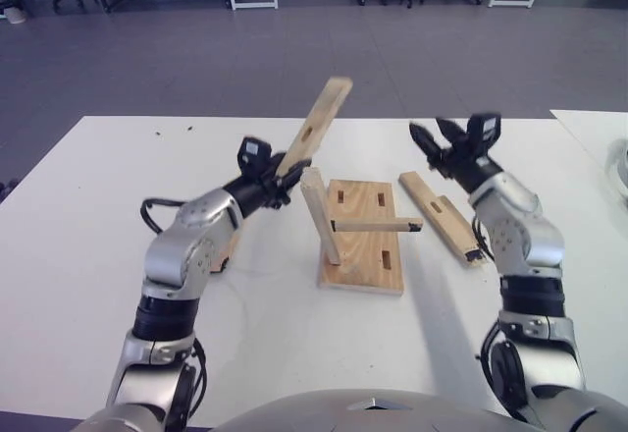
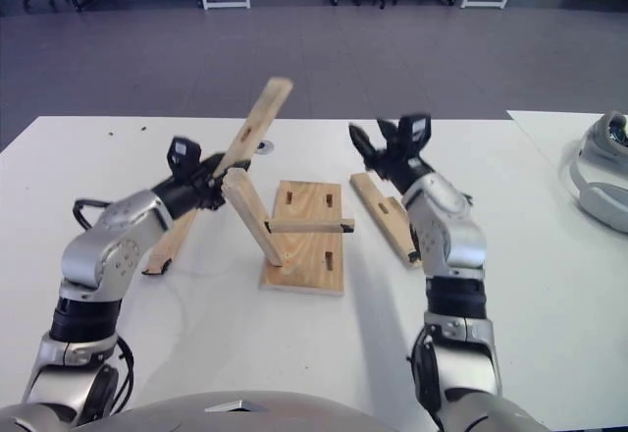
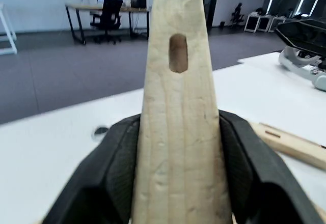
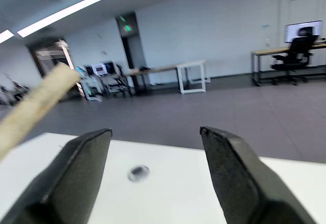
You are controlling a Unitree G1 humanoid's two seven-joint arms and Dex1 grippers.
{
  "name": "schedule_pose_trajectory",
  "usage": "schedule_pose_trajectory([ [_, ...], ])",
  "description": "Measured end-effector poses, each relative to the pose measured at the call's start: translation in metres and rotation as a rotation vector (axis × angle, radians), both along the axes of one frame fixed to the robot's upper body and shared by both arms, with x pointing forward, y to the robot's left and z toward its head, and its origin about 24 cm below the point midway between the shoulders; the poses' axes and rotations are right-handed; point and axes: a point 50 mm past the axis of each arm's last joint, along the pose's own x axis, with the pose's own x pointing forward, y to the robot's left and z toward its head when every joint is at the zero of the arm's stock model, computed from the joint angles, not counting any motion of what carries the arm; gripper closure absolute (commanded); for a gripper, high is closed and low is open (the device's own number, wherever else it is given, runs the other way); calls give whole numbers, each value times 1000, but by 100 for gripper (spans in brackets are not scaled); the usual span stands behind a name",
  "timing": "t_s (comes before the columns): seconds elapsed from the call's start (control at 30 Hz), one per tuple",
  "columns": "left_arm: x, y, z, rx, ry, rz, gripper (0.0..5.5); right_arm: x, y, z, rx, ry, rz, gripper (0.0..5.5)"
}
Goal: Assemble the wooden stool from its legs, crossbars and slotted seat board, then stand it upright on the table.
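1. Left gripper (image 1: 278, 179) is seen clamped on the lower end of a wooden leg (image 1: 316, 128), with its two black fingers (image 3: 119, 168) pressed flat against opposite sides of the wood.
2. That leg is held clear of the white table (image 1: 88, 216), tilted so that its upper end is raised and points away from the robot. An oval slot is visible partway up its face.
3. Just beside the held leg, the slotted seat board (image 1: 358, 260) is laid flat at the middle of the table.
4. A second leg (image 1: 320, 214) is stood on the board near its left edge and is pictured leaning rather than upright.
5. A crossbar (image 1: 378, 224) is carried on the side of that second leg and juts out level over the board, toward the robot's right.
6. A third leg (image 1: 444, 216) is left lying flat on the table just to the right of the board, apart from it.
7. Another wooden piece (image 2: 175, 239) is partly hidden beneath the left forearm, lying on the table.
8. Raised above the table beyond the far end of the third leg, the right gripper (image 1: 453, 137) is shown spread wide, with nothing held between its fingers (image 4: 81, 183).
9. A white and grey headset (image 2: 601, 172) is seen on a neighbouring surface at the far right.
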Motion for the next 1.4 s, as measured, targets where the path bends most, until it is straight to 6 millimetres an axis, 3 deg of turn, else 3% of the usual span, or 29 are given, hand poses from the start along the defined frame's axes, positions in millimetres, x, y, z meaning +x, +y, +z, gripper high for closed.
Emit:
schedule_pose_trajectory([
  [0.1,9,-3,34,59,-185,-54,342,4,29,44,252,-50,198,227],
  [0.2,14,-11,48,69,-291,-95,342,9,40,66,408,-47,268,227],
  [0.37,14,-19,46,83,-352,-150,342,17,41,72,565,37,304,227],
  [0.7,17,-20,41,223,-472,-209,342,14,42,71,592,135,380,443],
  [0.8,17,-18,41,257,-488,-216,342,13,42,72,567,147,383,450],
  [0.87,17,-18,41,268,-492,-219,293,12,41,71,566,144,378,450],
  [0.97,16,-19,42,281,-504,-228,243,10,30,60,551,131,266,450],
  [1.03,15,-11,36,287,-468,-190,200,-4,3,29,529,162,97,450],
  [1.17,-5,24,-12,291,-255,-38,117,-71,-43,-26,525,267,-200,450],
  [1.2,-15,32,-26,277,-183,24,115,-98,-51,-43,539,332,-266,450],
  [1.27,-27,36,-36,263,-123,84,115,-123,-52,-53,557,403,-311,450],
  [1.4,-52,39,-74,288,60,162,115,-140,-55,-61,590,481,-387,450],
])
